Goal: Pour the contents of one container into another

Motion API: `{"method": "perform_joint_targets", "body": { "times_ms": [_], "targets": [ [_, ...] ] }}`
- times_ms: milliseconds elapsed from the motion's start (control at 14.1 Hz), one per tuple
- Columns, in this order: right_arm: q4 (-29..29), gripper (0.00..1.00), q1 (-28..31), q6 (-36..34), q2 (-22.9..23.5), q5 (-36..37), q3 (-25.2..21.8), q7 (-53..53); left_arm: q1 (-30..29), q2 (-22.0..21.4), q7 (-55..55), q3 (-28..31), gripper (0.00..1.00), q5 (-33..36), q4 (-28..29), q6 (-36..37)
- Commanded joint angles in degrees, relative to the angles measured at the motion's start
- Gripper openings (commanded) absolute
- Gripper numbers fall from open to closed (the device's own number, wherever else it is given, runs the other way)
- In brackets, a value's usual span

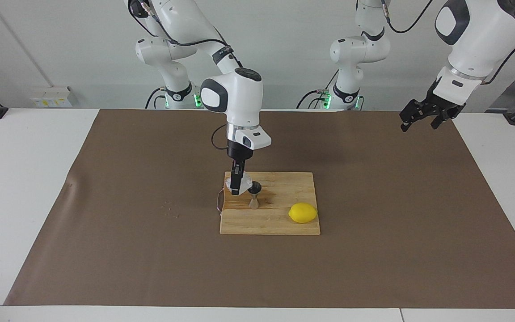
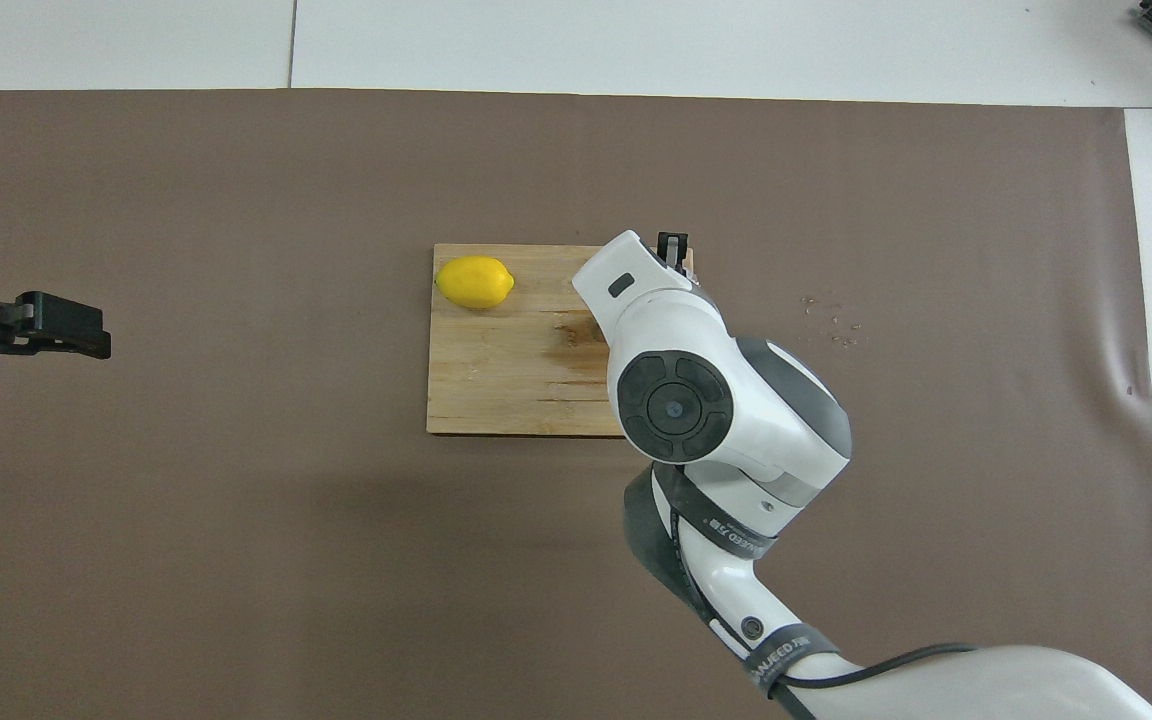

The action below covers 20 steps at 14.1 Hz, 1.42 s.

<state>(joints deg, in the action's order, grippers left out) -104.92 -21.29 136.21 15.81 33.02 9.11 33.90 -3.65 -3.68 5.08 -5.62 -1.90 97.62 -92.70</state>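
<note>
White cup [image 1: 232, 182] tipped at jigger [image 1: 254, 194] | right fingers [image 1: 236, 184] clamped on it, wrist tilted | left fingers [image 1: 436, 121] apart, raised, waiting

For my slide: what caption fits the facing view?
Right hand tips white cup over jigger on cutting board.

On the desk, a wooden cutting board [image 1: 280, 210] carries a lemon [image 1: 303, 213] at its edge farther from the robots. The right tool [image 1: 236, 185] crowds the steel jigger [image 1: 254, 194]. The brown mat [image 1: 396, 214] around the board lies open.
</note>
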Motion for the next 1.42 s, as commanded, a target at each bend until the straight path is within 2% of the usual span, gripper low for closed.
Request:
{"method": "perform_joint_targets", "body": {
  "times_ms": [0, 639, 924, 1350],
  "targets": [
    [0.42, 0.19, -0.33, 0.81, 0.62, 2.66, 0.12, -1.82, -1.18, -0.81, -0.43, -1.24, 1.00, 0.40, 0.55, 0.68],
    [0.59, 0.20, 0.54, 2.11, 0.89, 1.79, 0.30, -3.31, -0.92, -0.81, 0.01, -0.80, 1.00, 0.40, 0.47, 0.85],
    [0.51, 0.20, 0.98, 3.36, 0.80, -4.62, 0.30, -4.99, -1.01, -0.81, 0.01, -0.71, 1.00, 0.40, 0.47, 0.85],
    [-0.11, 0.21, 0.98, 3.36, 0.19, -6.12, 0.30, -5.07, -1.01, -0.81, 0.01, -0.71, 1.00, 0.40, 0.55, 0.85]
  ]
}}
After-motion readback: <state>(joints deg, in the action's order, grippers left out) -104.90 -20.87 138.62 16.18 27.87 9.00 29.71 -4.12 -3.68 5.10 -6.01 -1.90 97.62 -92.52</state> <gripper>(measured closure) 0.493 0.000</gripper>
